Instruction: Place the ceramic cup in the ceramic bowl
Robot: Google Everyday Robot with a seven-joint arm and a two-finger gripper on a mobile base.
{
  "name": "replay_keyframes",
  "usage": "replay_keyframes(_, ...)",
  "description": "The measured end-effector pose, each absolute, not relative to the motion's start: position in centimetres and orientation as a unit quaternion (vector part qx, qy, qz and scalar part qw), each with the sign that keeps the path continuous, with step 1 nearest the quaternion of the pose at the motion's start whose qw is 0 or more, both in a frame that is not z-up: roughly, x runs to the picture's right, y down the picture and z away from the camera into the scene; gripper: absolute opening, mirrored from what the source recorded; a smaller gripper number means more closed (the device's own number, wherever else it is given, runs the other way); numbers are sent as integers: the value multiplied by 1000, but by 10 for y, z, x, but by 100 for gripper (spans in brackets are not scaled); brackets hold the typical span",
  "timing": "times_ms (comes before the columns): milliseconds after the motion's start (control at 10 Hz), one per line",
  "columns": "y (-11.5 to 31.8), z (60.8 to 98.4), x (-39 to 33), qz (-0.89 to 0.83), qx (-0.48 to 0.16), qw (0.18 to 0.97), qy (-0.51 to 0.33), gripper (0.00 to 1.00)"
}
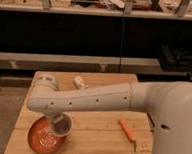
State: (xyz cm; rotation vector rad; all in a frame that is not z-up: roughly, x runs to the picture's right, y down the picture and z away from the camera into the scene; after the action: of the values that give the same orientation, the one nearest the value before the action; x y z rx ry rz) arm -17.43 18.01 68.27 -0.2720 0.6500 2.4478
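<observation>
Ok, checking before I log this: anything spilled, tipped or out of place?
Nothing spilled or broken. Only the ceramic cup looks off: it is over the ceramic bowl at its right rim rather than its centre, with the hand at it. An orange stick and a cream lump lie apart on the table.

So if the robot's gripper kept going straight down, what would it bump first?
Probably the ceramic bowl. The gripper points down at the arm's end, with the ceramic cup at its tip, over the bowl's right side. How high above is hard to judge.
</observation>
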Motion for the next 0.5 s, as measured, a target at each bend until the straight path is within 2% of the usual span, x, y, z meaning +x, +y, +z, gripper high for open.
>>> replay_keyframes(500,181,682,-174,919,-100,292,246,22)
